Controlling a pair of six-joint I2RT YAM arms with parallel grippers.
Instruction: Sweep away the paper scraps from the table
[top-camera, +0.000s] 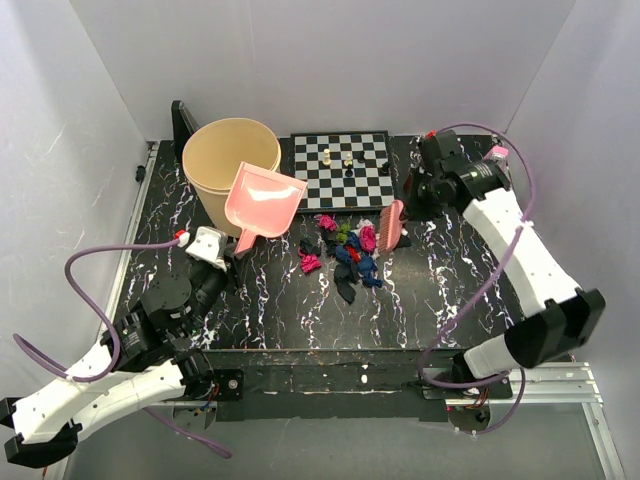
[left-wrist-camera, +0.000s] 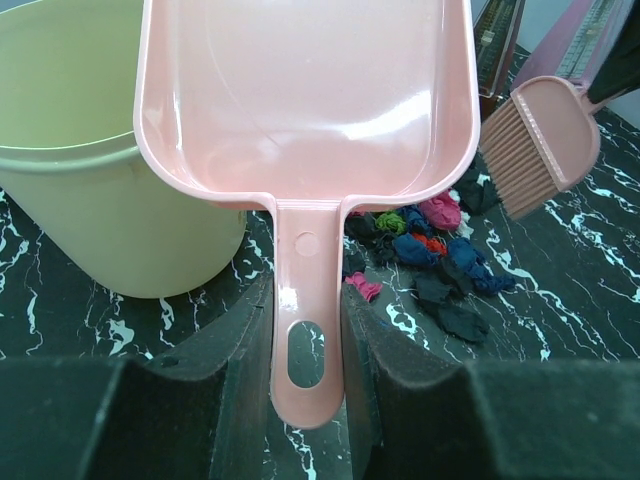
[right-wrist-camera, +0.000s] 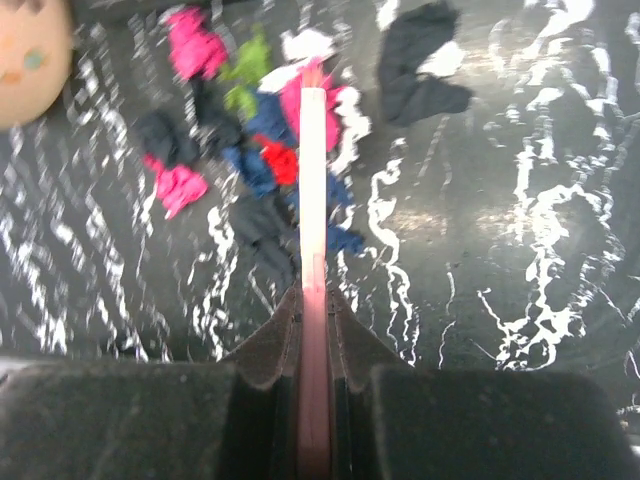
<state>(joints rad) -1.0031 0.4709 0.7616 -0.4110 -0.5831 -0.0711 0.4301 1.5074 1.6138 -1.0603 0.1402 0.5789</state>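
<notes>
Left gripper (left-wrist-camera: 308, 372) pinches the one pink dustpan (left-wrist-camera: 305, 100) by its handle, mouth pointing away. Right gripper (right-wrist-camera: 313, 320) is clamped on the one pink brush (right-wrist-camera: 313, 180). We count about a dozen paper scraps (top-camera: 345, 252) in one heap mid-table (top-camera: 280, 300), elongated far-to-near, with the brush at its right edge. Behind stand one bucket (top-camera: 205, 190) and one chessboard (top-camera: 330, 185).
</notes>
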